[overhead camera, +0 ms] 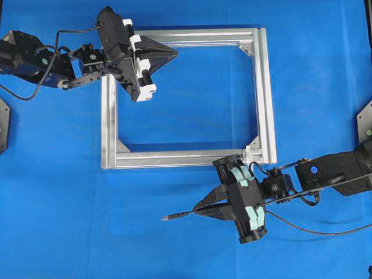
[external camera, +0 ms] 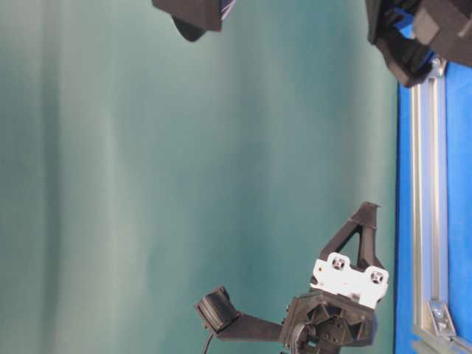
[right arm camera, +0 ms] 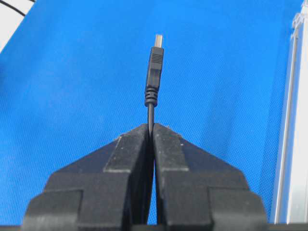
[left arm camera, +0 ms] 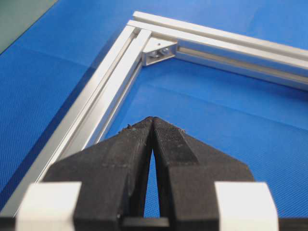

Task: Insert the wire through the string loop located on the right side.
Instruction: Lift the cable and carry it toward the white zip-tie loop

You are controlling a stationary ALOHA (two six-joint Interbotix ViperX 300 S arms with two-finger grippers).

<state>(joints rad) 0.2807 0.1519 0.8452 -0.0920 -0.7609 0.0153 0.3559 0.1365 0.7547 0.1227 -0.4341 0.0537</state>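
Overhead view: the right gripper (overhead camera: 200, 209) pinches the wire (overhead camera: 181, 215) just below the frame (overhead camera: 261, 99), plug leading for threading. The left gripper (overhead camera: 172, 53) is closed and empty over the frame's top bar. The loop cannot be made out.

Right wrist view: the plug (right arm camera: 155, 62) protrudes beyond the tips.

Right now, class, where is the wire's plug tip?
In the overhead view, the wire's plug tip sticks out left of the shut right pincer, over blue cloth just below the silver frame.
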